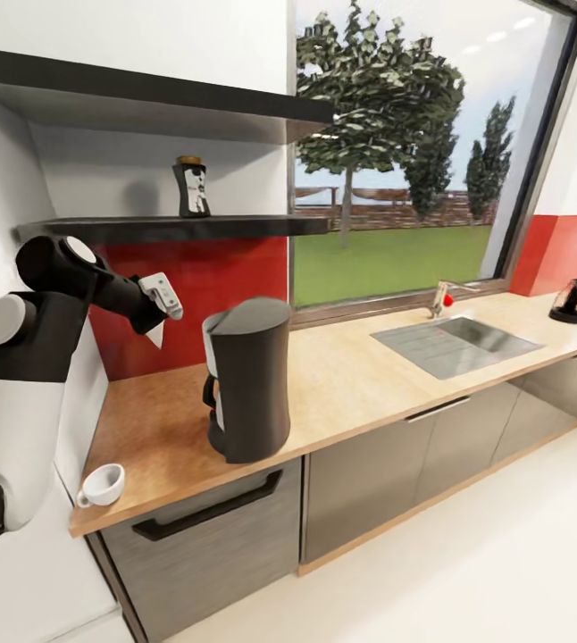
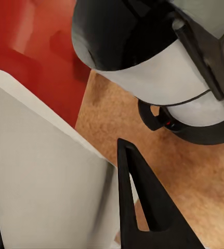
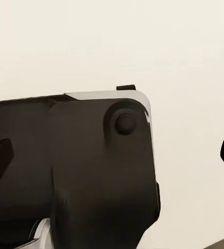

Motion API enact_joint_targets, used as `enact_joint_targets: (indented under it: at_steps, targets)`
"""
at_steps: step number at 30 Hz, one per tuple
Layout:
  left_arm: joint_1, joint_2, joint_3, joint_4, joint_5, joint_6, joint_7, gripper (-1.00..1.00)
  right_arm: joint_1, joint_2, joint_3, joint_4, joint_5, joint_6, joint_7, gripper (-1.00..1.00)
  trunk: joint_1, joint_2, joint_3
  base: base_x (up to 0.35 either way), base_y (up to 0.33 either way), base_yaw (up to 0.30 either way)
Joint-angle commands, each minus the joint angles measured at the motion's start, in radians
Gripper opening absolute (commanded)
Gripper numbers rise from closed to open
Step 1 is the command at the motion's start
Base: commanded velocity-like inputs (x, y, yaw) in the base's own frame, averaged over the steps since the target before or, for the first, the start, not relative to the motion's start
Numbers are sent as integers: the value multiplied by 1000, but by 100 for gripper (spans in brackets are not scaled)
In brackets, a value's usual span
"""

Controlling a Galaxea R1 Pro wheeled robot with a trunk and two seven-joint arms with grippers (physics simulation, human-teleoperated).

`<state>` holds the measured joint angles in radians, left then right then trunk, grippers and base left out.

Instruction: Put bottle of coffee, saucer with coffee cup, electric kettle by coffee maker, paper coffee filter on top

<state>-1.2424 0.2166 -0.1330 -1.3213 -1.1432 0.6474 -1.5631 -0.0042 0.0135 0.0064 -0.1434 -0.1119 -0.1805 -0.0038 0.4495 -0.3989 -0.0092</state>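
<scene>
Above the counter's left end: left gripper (image 1: 157, 332) hangs at the tip of the black forearm, in front of the red backsplash (image 1: 208, 277) and just left of the coffee maker's top.
Left gripper grip: closed onto a paper coffee filter (image 1: 155, 333), a small white cone pointing down below the white wrist block in the head view; in the left wrist view the filter (image 2: 44, 176) is a broad white sheet beside one black finger (image 2: 143, 202).
Right gripper: in the right wrist view, dark finger tips sit at both edges of the picture with a black robot part between them against a pale surface; how far the fingers are spread cannot be told, and nothing is seen between them.
Coffee maker (image 1: 244, 379): upright on the wooden countertop (image 1: 360, 375) near its front edge, apart from the filter; the left wrist view looks down on its dark top and grey body (image 2: 158, 67).
Coffee cup (image 1: 103, 485): white, upright at the counter's front left corner, resting on the bare wood, well left of the coffee maker.
Bottle of coffee (image 1: 191, 187): dark bottle with a white label, standing on the lower black shelf (image 1: 235, 227) above the backsplash.
Electric kettle (image 1: 572, 302): black, at the far right end of the counter, beyond the sink (image 1: 454, 344).
Faucet (image 1: 443, 297): behind the sink, under the window (image 1: 396, 152).
</scene>
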Motion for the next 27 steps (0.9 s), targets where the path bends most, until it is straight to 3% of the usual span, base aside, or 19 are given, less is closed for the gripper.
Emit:
enact_joint_targets:
  at_steps: [1,8,22,27]
  targets:
    - [-1,1,-2,-1,-7,9,-8,-100,0,0,1,1,-9,-4,-1,100,1,-1,-1,21,0,-233]
    - [-2,4,-2,-2,-7,9,-8,-100,0,0,1,1,-9,-4,-1,100,1,-1,2,5,0,-223]
    - [-11,9,-2,-4,-11,7,-8,-100,0,0,1,1,-9,-4,0,100,1,-1,6,0,0,-71]
    - [-76,29,-2,3,-12,8,-8,-100,0,0,1,1,-9,-4,0,100,1,-1,6,0,0,-8]
